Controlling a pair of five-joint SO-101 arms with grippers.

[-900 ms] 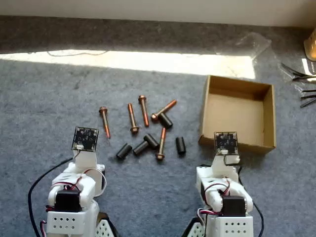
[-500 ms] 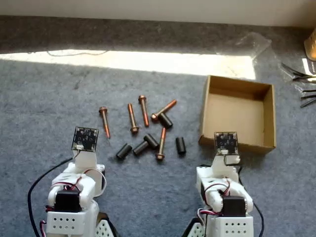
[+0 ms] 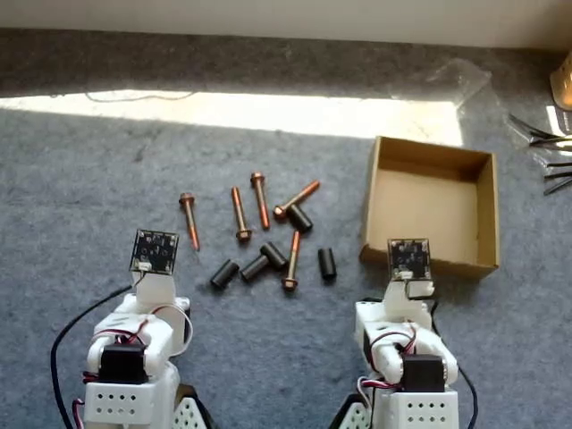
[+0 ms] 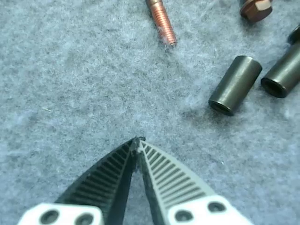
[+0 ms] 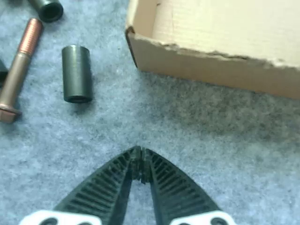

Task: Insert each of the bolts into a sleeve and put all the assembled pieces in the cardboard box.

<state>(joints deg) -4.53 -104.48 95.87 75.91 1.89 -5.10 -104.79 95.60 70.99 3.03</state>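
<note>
Over grey carpet (image 3: 80, 188) | I'm holding left gripper (image 4: 138, 140) and right gripper (image 5: 139, 151) pinched together, empty, probably awaiting a pick | copper threaded bolts (image 3: 260, 200), black cylindrical sleeves (image 3: 327, 263) lying loose beside brown cardboard box (image 3: 433, 201)

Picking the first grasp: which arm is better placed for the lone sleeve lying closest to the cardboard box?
Right, probably. The sleeve lies just ahead of the right gripper, beside the cardboard box. The left gripper sits on the far side, facing a different sleeve.
</note>
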